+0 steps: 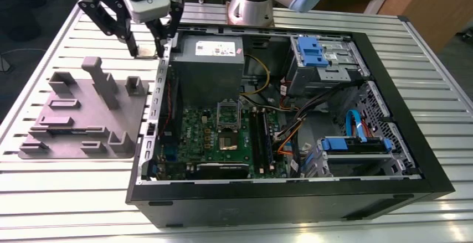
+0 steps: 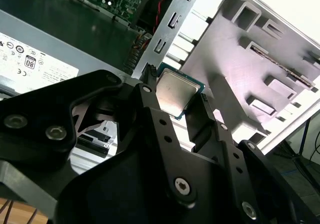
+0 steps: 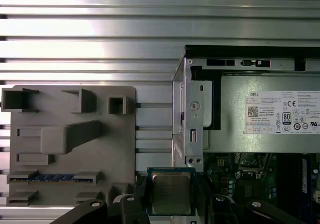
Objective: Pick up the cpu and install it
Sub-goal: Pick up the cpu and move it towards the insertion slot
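Black matte linkage bars of the gripper, studded with bright screw heads, sit closest in both wrist views. Its fingers are closed narrow on two opposite edges of the cpu.

Beneath everything lies the table, made of ribbed silver aluminium slats. On it rests the computer case, a black sheet-metal box lying open. At the exterior view's left of the case is a grey plastic tray with blocky upright posts and slots.

Inside the case, the power-supply box is plain grey metal with a white label of print and small certification marks. The green motherboard and long black memory sticks lie beside it.

The cpu is a small flat square with a dull silver top and a green rim. It is held up flat between the tray and the case's side wall, near the power-supply box.
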{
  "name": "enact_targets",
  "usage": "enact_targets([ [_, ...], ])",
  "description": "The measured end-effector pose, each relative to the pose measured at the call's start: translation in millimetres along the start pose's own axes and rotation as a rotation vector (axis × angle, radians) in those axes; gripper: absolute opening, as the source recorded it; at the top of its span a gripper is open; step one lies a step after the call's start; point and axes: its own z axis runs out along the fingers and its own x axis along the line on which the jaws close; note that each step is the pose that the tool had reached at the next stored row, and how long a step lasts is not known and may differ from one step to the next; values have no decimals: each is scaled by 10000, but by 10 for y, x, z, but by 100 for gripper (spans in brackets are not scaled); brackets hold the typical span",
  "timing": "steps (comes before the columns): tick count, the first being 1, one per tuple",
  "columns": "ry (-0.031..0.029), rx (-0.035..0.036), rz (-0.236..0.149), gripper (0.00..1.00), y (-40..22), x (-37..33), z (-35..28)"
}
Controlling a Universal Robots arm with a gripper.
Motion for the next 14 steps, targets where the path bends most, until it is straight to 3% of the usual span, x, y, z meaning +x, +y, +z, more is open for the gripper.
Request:
enact_targets([
  [14,0,0,0,47,0,-39,2],
])
